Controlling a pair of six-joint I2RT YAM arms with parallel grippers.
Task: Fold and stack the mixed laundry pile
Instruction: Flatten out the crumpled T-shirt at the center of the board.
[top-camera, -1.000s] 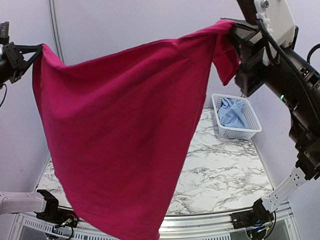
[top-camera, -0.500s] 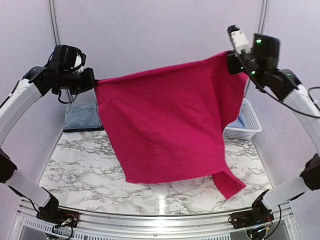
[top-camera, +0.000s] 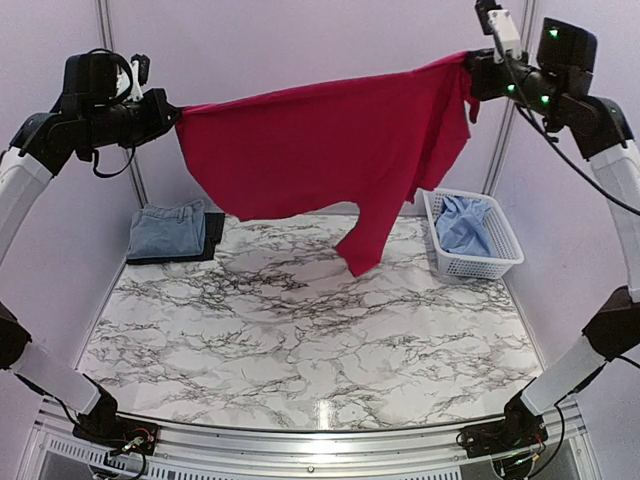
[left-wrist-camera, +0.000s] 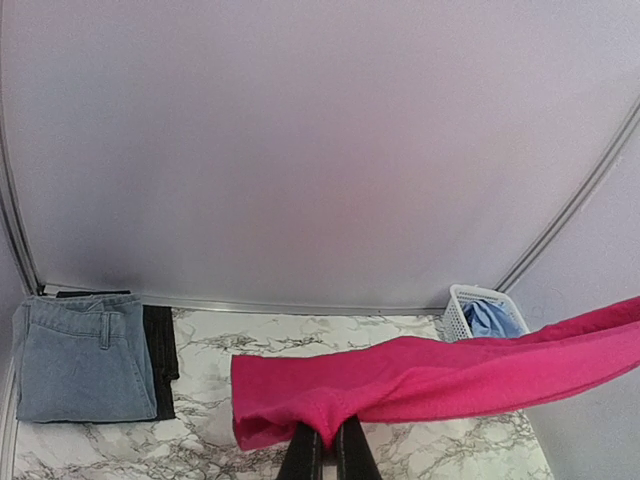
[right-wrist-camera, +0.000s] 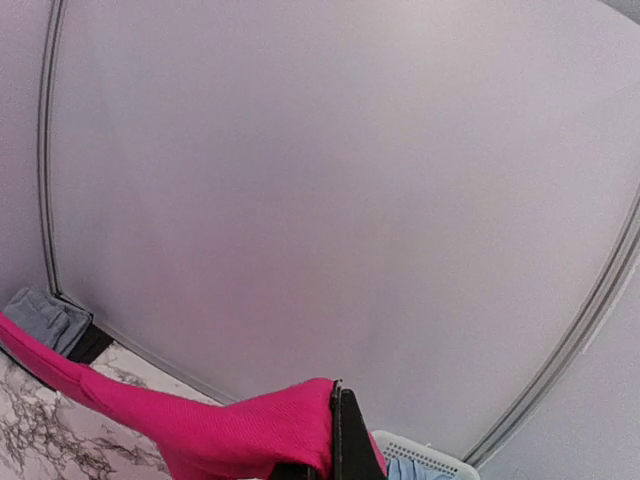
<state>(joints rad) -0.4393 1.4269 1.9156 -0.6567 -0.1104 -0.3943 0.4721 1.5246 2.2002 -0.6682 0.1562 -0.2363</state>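
A bright pink-red T-shirt (top-camera: 330, 150) hangs stretched high above the marble table between both arms. My left gripper (top-camera: 172, 117) is shut on its left corner, and the cloth bunches over the fingers (left-wrist-camera: 305, 455) in the left wrist view. My right gripper (top-camera: 470, 72) is shut on the right corner, the T-shirt (right-wrist-camera: 230, 430) wrapped against its finger (right-wrist-camera: 347, 440). One sleeve dangles down at the middle. A folded faded denim piece (top-camera: 167, 230) lies on a dark garment (top-camera: 213, 232) at the back left. A light blue shirt (top-camera: 463, 224) sits in the basket.
The white slatted basket (top-camera: 480, 262) stands at the back right by the wall. The marble table (top-camera: 300, 340) stretches below the hanging cloth. Pale walls with metal rails close in the back and sides.
Both arms swung the T-shirt away from the camera and toward the back wall, and it now looks smaller. The denim stack and the basket have come fully into view.
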